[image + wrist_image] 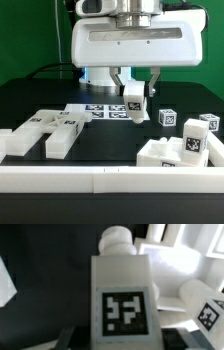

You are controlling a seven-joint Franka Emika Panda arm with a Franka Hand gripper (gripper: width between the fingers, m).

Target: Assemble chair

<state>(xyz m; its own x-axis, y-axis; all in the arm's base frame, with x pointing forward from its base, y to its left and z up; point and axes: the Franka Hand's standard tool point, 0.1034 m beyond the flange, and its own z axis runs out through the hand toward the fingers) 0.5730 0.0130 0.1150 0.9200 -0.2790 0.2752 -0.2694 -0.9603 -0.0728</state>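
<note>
White bar [136,106] sits clamped in the gripper [135,90], held above the black table [40,95] near the marker board [98,111]. Lifted clear, it can likely travel to the other chair parts [45,133] without dragging.

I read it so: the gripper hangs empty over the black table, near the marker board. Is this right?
Not quite. The gripper is not empty: it is shut on a white tagged bar, as the wrist view shows. The rest holds: it hangs over the black table, near the marker board.
</note>
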